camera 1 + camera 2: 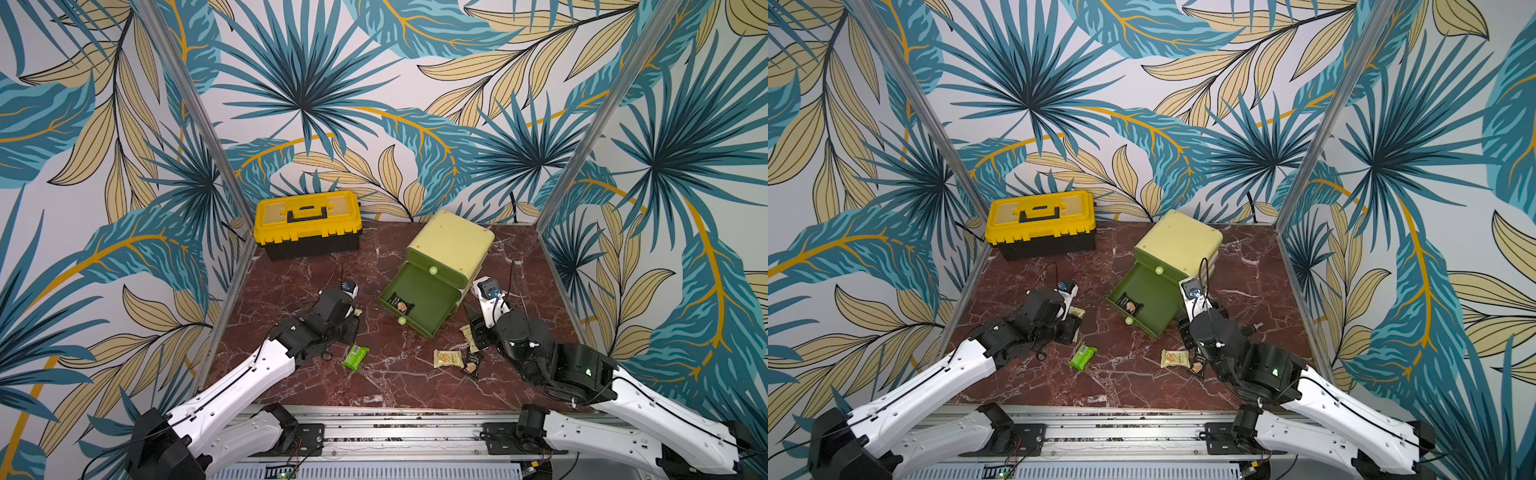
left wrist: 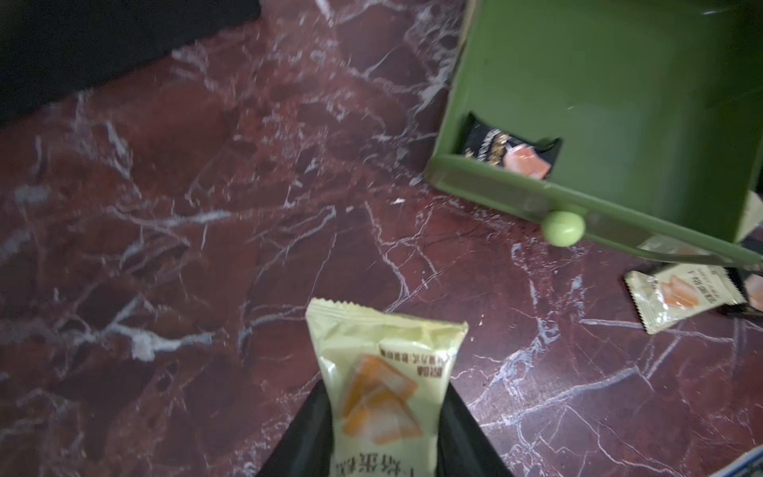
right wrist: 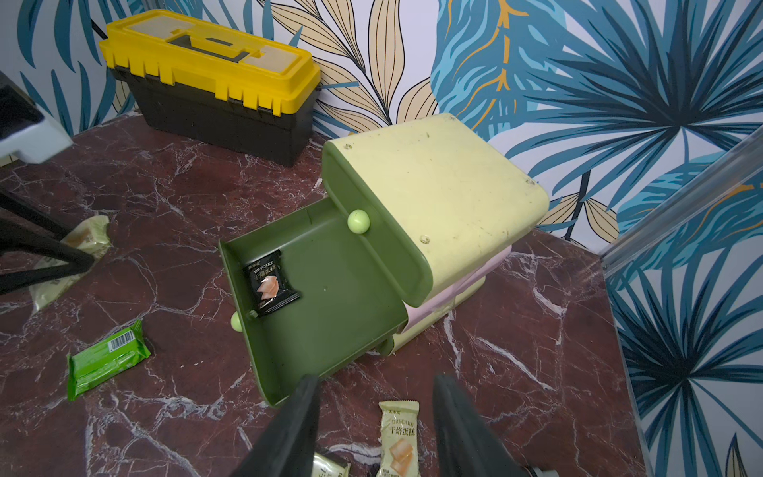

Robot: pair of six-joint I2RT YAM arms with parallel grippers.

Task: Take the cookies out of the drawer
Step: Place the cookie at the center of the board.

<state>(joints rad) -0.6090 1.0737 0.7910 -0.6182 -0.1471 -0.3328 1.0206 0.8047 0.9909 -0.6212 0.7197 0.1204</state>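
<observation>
The dark green drawer (image 1: 432, 316) stands pulled out of its pale yellow cabinet (image 1: 451, 245). One black cookie packet (image 1: 401, 306) (image 3: 270, 283) lies in the drawer's front left corner. Left of the drawer, my left gripper (image 1: 354, 319) is shut on a pale yellow cookie packet (image 2: 384, 392) low over the table. My right gripper (image 3: 376, 378) is open at the drawer's right front corner, above a pale yellow packet (image 3: 399, 437) lying on the table. On the table also lie a bright green packet (image 1: 355, 357), another pale yellow one (image 1: 448, 358) and a black one (image 1: 471, 365).
A yellow and black toolbox (image 1: 307, 224) stands at the back left. The drawer front carries a round pale green knob (image 1: 401, 321), and a second knob (image 1: 433, 270) sits on the closed drawer above. Walls close in the marble table (image 1: 395, 386) on three sides.
</observation>
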